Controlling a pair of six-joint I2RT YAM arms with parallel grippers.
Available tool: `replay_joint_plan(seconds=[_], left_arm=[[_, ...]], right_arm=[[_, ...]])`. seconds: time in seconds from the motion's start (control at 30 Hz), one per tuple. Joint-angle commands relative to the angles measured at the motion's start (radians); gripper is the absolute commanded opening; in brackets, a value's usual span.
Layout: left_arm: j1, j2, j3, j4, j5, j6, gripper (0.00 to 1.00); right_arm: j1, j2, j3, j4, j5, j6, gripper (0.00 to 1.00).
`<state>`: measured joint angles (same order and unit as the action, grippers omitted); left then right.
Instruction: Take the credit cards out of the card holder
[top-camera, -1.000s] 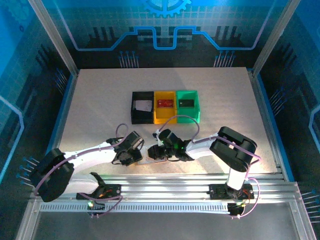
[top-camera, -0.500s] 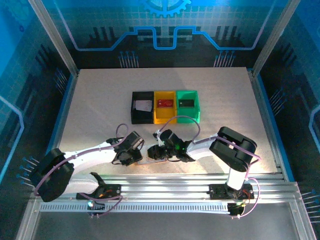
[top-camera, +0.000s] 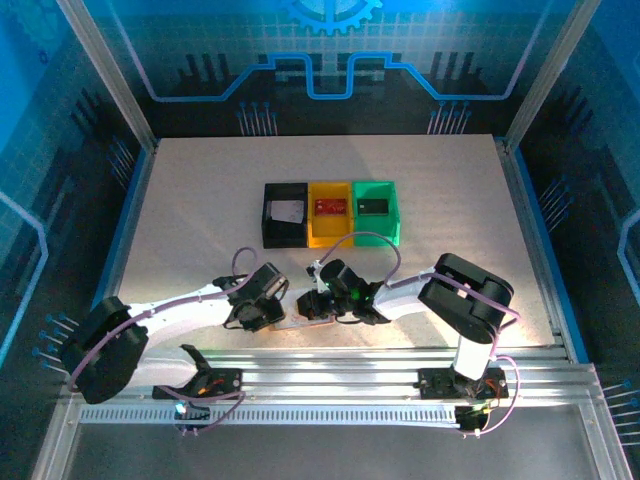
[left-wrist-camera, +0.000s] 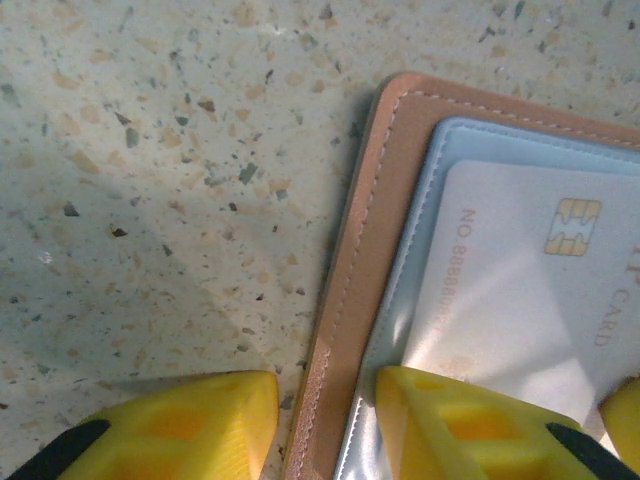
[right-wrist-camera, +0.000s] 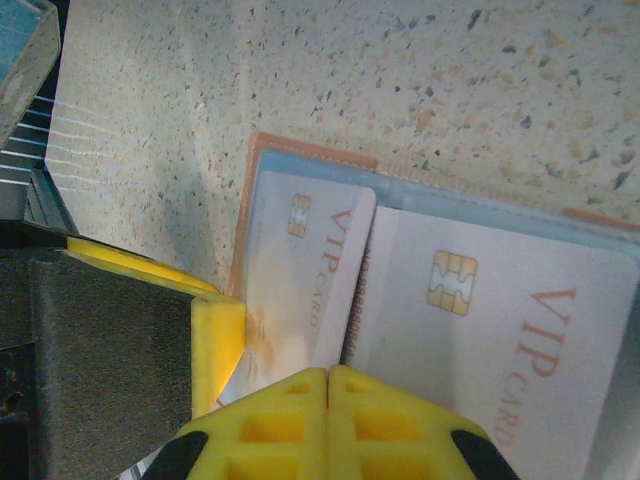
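A pale speckled table (top-camera: 200, 200) is seen inside a blue-lit enclosure, and three bins are lined up at its middle: a black bin (top-camera: 268, 238) with a whitish card (top-camera: 288, 211), a yellow bin (top-camera: 316, 238) with a red card (top-camera: 331, 207), and a green bin (top-camera: 392, 228) with a black card (top-camera: 373, 206). Down at the near edge, the card holder (left-wrist-camera: 360, 250) is laid open and flat, tan border outermost, pale grey pockets up, and it is met by the two arms from either side. Two whitish credit cards (right-wrist-camera: 500, 330) with gold chips are seen in its pockets, side by side, one of them a little askew. The left gripper (left-wrist-camera: 320, 415) is held partly open and is set astride the holder's outer border: one yellow finger (left-wrist-camera: 190, 420) is planted on the bare table just beside the border, the other on the pocket and card. The right gripper (right-wrist-camera: 328, 400) is closed, fingertips pressed together right over the seam between the two cards. Whether a card edge is nipped there cannot be told.
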<state>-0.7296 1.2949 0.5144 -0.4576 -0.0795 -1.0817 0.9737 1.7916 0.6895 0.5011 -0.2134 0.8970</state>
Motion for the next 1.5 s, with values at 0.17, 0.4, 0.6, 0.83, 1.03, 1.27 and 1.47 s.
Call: replay_joint_plan(seconds=[0.17, 0.4, 0.6, 0.83, 1.03, 1.27, 1.47], left_arm=[[-0.029, 0.092, -0.113, 0.291, 0.091, 0.022, 0.36], [-0.029, 0.035, -0.107, 0.238, 0.068, 0.029, 0.37], [-0.028, -0.026, -0.099, 0.189, 0.050, 0.029, 0.37], [-0.030, -0.111, -0.097, 0.141, 0.031, 0.023, 0.38], [-0.028, -0.113, -0.121, 0.165, 0.042, 0.007, 0.38], [-0.029, -0.081, -0.152, 0.219, 0.064, -0.013, 0.38], [-0.031, -0.041, -0.163, 0.263, 0.079, -0.017, 0.38]], right_arm=[[0.021, -0.025, -0.042, 0.085, -0.100, -0.006, 0.00], [-0.003, -0.055, -0.076, 0.093, -0.099, -0.004, 0.00], [-0.023, -0.086, -0.102, 0.091, -0.098, -0.005, 0.00], [-0.032, -0.107, -0.117, 0.081, -0.093, -0.005, 0.00], [-0.033, -0.094, -0.070, 0.010, -0.074, 0.000, 0.19], [-0.021, -0.089, 0.004, -0.119, -0.010, -0.002, 0.32], [-0.008, -0.068, 0.036, -0.167, 0.024, 0.021, 0.30]])
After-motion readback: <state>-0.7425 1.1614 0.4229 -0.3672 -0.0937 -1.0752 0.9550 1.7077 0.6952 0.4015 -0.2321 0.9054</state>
